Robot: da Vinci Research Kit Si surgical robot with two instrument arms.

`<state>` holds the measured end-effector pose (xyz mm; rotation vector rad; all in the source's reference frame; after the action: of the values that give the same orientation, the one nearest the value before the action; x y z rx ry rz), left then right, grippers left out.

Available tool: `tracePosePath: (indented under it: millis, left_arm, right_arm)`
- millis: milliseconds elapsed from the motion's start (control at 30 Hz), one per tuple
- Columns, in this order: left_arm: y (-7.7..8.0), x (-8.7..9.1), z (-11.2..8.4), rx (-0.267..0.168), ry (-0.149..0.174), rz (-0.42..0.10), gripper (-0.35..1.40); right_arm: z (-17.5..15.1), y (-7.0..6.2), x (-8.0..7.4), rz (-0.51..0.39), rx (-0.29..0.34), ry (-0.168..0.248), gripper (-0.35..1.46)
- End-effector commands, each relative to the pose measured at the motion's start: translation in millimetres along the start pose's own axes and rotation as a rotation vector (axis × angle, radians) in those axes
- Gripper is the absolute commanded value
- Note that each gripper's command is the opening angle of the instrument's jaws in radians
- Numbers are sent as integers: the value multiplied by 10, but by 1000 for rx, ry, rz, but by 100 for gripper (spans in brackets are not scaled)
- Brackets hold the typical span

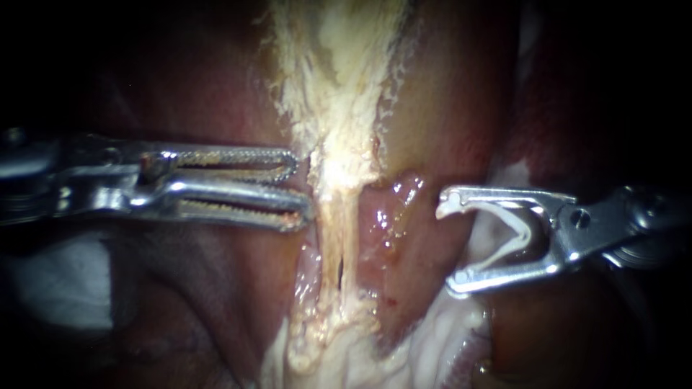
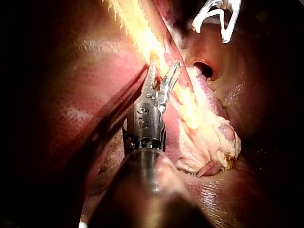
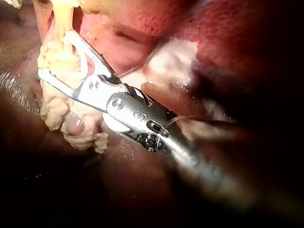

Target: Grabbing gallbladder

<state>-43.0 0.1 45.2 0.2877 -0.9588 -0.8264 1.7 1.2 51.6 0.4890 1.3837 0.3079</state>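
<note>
Endoscope: close in, facing the pale strand (image 1: 339,180) squarely; the left instrument (image 1: 301,189) comes in on one side of the strand and the right instrument (image 1: 448,246) on the other.
Left wrist: behind the left instrument, looking along its shaft at the strand, near.
Right wrist: behind the right instrument, looking along its shaft at the strand, nearer.
Shared: all three views show the strand and the white clip (image 1: 520,225); the endoscope and left wrist views both show the two instruments.

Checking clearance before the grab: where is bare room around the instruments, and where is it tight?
Free: glistening pink tissue between the pale fibrous strand and the right silver instrument, whose jaws hold a white V-shaped clip. Crowded: the left silver instrument, serrated jaws open, close beside the strand.
</note>
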Motion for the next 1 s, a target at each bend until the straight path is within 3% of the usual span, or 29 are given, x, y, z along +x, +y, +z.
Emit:
tracePosePath:
  millis: [33, 233, 633, 1000]
  left_arm:
    - [2, 1, 3, -8, 0, 5, 31]
    - [4, 2, 14, -37, -3, 18, 34]
    - [10, 6, 37, -55, -7, 15, 36]
    - [30, 15, 54, -61, -9, 18, 36]
  right_arm:
    - [0, 0, 0, 0, 0, 0, 57]
    - [0, -1, 1, 0, 0, 0, 57]
    - [0, -1, 1, 0, 0, 0, 57]
    - [0, -1, 1, 0, 0, 1, 57]
